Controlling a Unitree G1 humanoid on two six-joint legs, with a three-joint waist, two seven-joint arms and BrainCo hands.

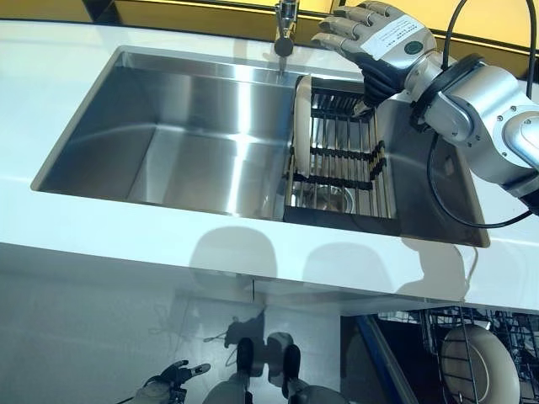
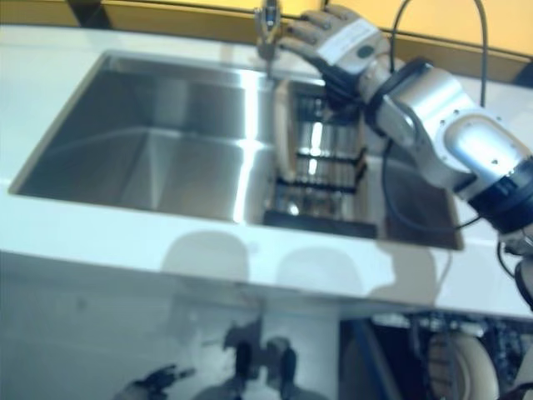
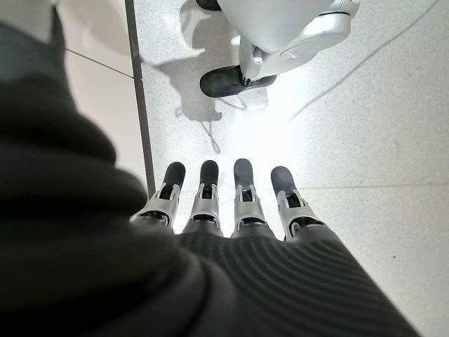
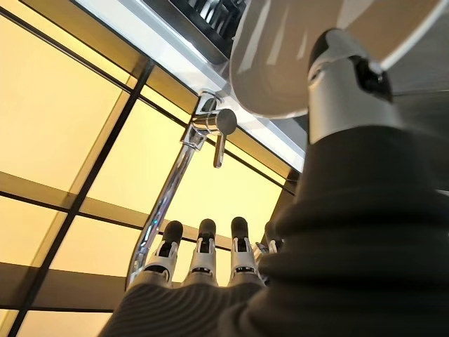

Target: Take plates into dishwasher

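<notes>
A white plate (image 1: 301, 126) stands on edge at the left end of a wire dish rack (image 1: 347, 156) set in the right part of the sink. My right hand (image 1: 375, 38) hovers over the rack's far end, open, with its fingers stretched toward the faucet. In the right wrist view its thumb (image 4: 344, 84) shows in front of the plate, across its rim (image 4: 295, 63); I cannot tell whether they touch. My left hand (image 1: 168, 380) hangs low by the floor, open and holding nothing, its fingers (image 3: 242, 189) straight.
The steel sink (image 1: 185, 143) is sunk in a white countertop (image 1: 126, 240), with the faucet (image 1: 286, 25) at its far edge. Below at the right, the dishwasher rack (image 1: 438, 332) is pulled out and holds a white plate (image 1: 482, 370).
</notes>
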